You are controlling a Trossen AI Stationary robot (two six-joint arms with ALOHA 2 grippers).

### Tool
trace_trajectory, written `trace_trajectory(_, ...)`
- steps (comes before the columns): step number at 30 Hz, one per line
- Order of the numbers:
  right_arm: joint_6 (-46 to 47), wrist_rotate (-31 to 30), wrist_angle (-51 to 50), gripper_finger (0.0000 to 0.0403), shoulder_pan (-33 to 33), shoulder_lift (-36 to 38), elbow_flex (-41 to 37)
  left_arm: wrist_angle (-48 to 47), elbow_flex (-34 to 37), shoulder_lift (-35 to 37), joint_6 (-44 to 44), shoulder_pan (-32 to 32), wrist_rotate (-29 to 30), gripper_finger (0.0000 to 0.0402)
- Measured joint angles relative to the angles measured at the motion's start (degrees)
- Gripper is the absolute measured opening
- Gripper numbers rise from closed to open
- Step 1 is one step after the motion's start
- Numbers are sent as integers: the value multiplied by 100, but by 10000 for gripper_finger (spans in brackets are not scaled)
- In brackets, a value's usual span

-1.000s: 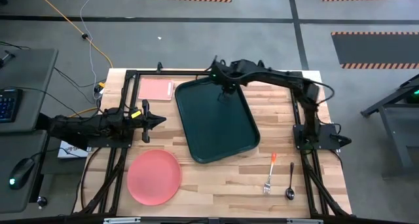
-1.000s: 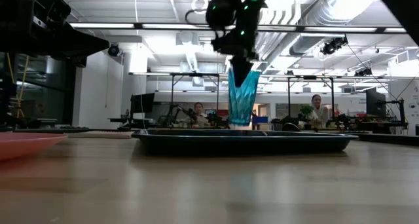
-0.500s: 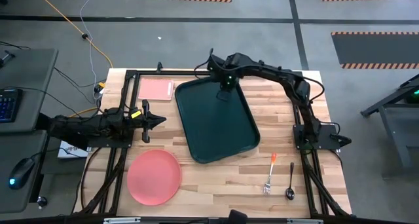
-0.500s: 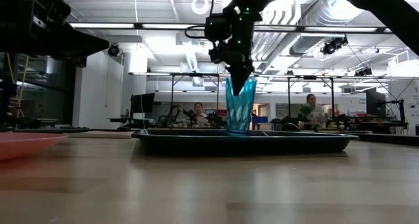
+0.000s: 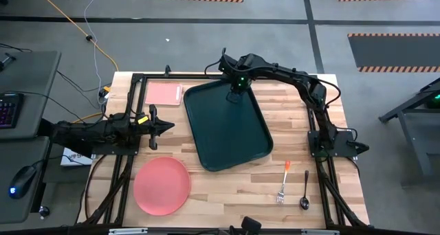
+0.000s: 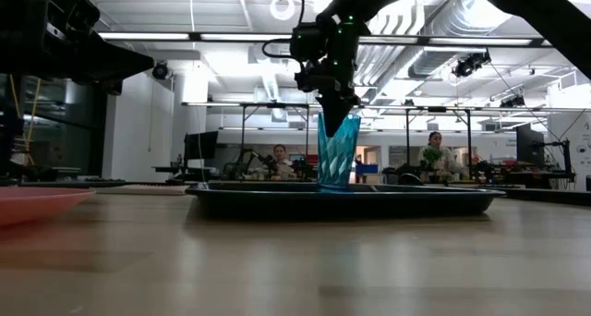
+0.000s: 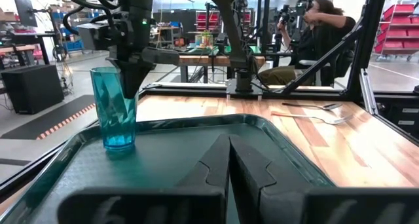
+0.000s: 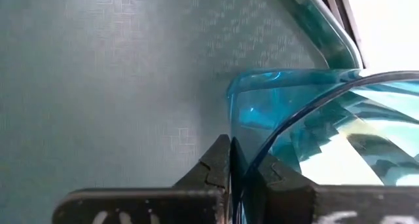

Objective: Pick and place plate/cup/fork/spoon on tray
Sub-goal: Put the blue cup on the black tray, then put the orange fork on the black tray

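The teal cup [image 6: 337, 159] stands upright on the far end of the dark green tray [image 5: 227, 132], and also shows in the left wrist view [image 7: 116, 112]. My right gripper [image 6: 338, 113] is above it, shut on its rim. My left gripper [image 5: 168, 126] is shut and empty, and hovers left of the tray. The pink plate [image 5: 161, 185] lies flat on the table at the near left. The orange-handled fork [image 5: 284, 181] and the dark spoon [image 5: 305, 190] lie side by side on the table at the near right. My right gripper pinches the cup's wall at the rim [image 8: 237, 152], with one finger inside the cup and one outside. The fingers come from above and point down. The cup stands upright with its base on the tray floor [image 7: 121, 145].
A flat pink rectangle [image 5: 163, 93] lies on the table at the far left, beside the tray. The near half of the tray floor [image 5: 230, 149] is bare. People sit at benches in the room beyond the table.
My right gripper has gone down and a little toward the table's left edge with the cup. The cup hung just above the tray floor a second ago and now stands on it. The gripper has stayed shut on the rim.
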State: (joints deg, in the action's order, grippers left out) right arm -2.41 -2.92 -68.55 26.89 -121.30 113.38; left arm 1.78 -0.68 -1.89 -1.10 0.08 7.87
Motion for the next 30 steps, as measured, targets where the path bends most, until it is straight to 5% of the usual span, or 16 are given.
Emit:
trace_trajectory(9, 153, -3, 46, 18, -68, 0, 0, -1, 1, 1, 0, 0, 0, 0)
trace_trajectory(22, -139, -157, 50, 176, -69, 0, 220, -2, 1, 0, 0, 0, 1, 0)
trace_trajectory(30, -363, -83, -489, 206, -65, 5, 1174, 0, 0, 1, 0, -2, -1, 0)
